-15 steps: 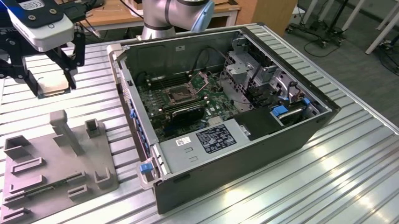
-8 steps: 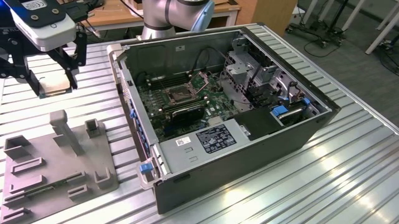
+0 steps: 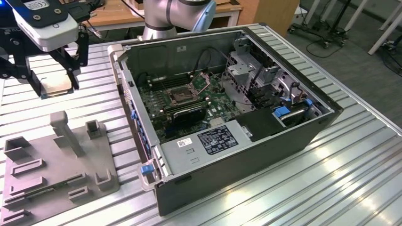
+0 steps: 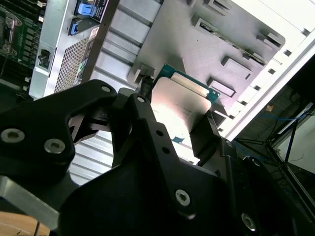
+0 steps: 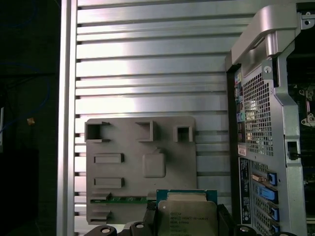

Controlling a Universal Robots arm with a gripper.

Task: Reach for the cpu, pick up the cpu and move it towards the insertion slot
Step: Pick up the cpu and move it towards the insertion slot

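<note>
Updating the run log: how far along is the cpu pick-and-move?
Done: the cpu is picked, clear of the tray. In hand: the end effector is shut on it, above the table beside the case. Left: the gap to the slot inside the case.

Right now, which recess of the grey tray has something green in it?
The long narrow recess beside the held chip in the first wrist view: a green strip lies in it; the others are bare grey.
</note>
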